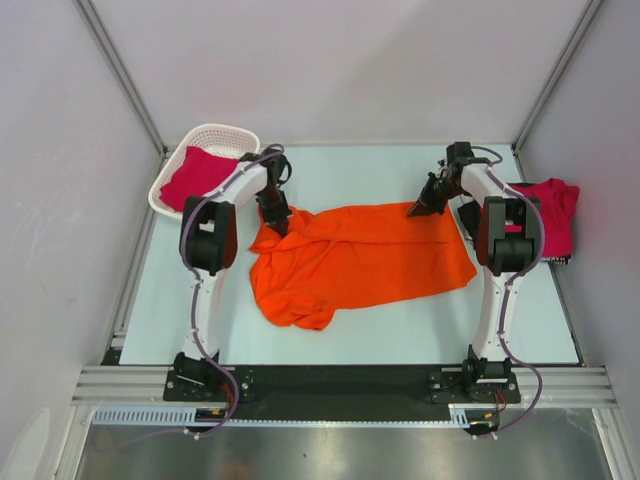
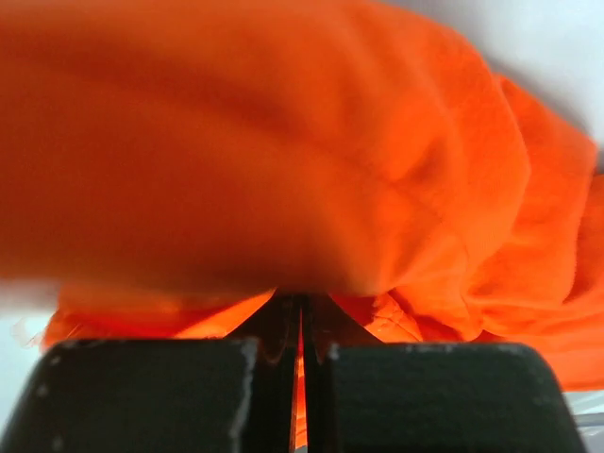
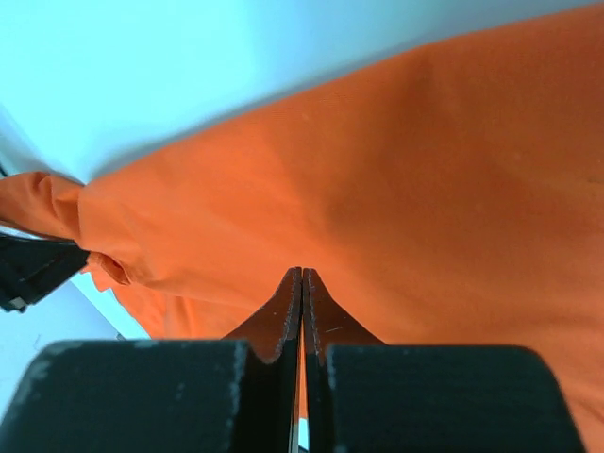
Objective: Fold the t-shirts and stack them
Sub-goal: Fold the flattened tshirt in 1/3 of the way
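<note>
The orange t-shirt lies spread and wrinkled across the middle of the table, its near left part bunched. My left gripper is shut on its far left corner, and orange cloth drapes over the closed fingertips, with the left gripper pinching a fold. At the shirt's far right edge my right gripper is shut too. In the right wrist view the right gripper is over the flat orange cloth. One crimson t-shirt lies in the basket. Another crimson t-shirt sits crumpled at the right.
The white lattice basket stands at the far left corner of the table, behind my left arm. The pale table is walled on three sides by grey panels. A black rail runs along the near edge between the arm bases.
</note>
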